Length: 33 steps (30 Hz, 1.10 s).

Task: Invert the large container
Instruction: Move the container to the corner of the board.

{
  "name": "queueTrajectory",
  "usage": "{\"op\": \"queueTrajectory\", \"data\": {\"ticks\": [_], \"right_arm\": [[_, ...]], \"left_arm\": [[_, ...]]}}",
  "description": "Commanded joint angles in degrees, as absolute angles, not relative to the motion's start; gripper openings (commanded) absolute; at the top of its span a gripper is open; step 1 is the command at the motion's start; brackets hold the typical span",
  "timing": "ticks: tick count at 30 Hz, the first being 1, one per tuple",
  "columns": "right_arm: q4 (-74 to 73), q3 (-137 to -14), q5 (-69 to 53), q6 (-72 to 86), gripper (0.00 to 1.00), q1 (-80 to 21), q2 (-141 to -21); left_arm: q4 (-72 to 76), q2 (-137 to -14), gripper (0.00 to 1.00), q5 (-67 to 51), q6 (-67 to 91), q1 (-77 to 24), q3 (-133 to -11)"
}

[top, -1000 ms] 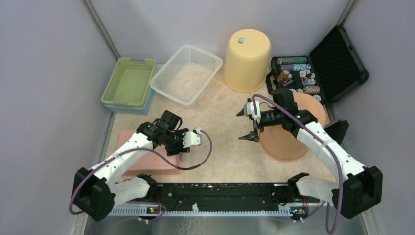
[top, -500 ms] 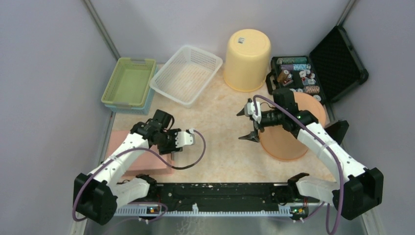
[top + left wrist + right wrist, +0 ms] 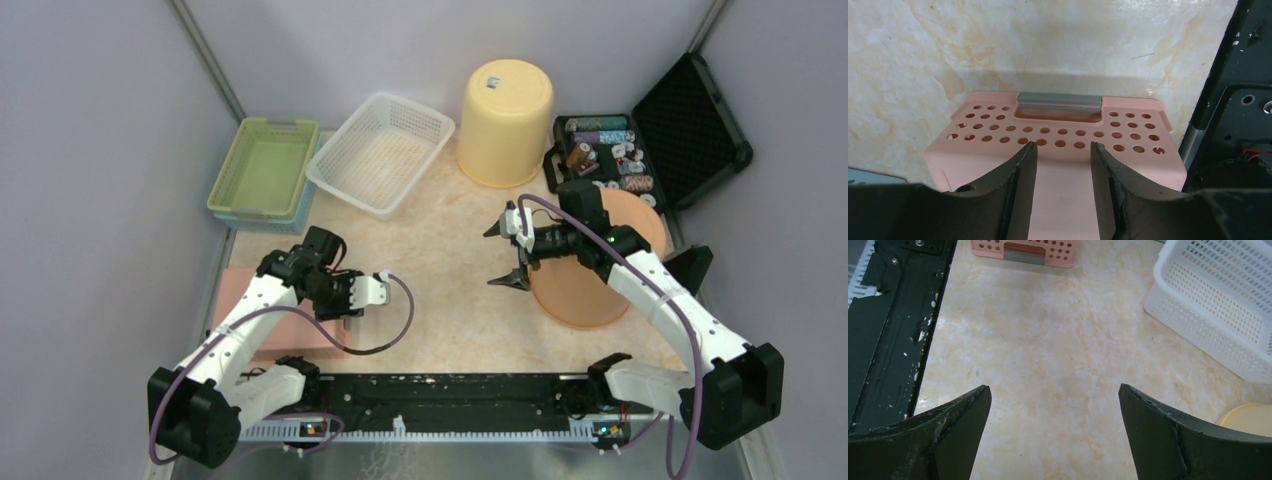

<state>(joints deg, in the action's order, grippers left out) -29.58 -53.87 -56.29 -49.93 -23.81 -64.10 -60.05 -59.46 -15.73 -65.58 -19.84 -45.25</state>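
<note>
Showing pink crate, yellow bucket, sticker illegible

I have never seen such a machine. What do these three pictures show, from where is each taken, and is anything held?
These are two robot arms bolted at the near edge of a table. One picture looks down from above and behind them; the other two come from a camera on each wrist, so the dark shapes at the bottom are that arm's own fingers. The left tool hangs over a pink container with holes; the right tool stands wide open beside an orange tub. Further back are an upside-down yellow bucket, a white basket, a green basket and an open black case of chips. Neither tool holds anything.
</note>
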Motion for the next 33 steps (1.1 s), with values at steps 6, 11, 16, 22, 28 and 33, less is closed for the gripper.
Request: {"op": "queueTrajectory", "data": {"ticks": [6,11,16,22,28,33], "right_arm": [[-27.6,-53.4,-58.5,-50.5,0.99,-23.3,-62.1],[-27.5,-53.3,-58.5,-50.5,0.99,-23.3,-62.1],[-27.5,-53.2,-58.4,-50.5,0.99,-23.3,-61.8],[-27.3,-53.3,-58.5,-50.5,0.99,-23.3,-62.4],[-27.4,-53.1,-58.4,-50.7,0.99,-23.3,-61.9],[-27.5,-52.6,-59.0,-51.8,0.99,-23.3,-61.6]], "left_arm": [[-63.2,-59.3,0.49,-15.1,-67.8,-18.8,-46.5],[-63.9,-58.7,0.48,-16.5,-68.1,-18.4,-49.5],[-65.7,-58.8,0.48,-16.3,-68.6,-18.0,-51.2],[-58.7,-56.7,0.63,-19.8,-64.3,-17.9,-56.9],[-39.4,-60.0,0.98,-17.1,-55.0,-17.9,-60.9],[-25.6,-67.5,0.99,-14.4,-51.3,-17.9,-60.9]]}}
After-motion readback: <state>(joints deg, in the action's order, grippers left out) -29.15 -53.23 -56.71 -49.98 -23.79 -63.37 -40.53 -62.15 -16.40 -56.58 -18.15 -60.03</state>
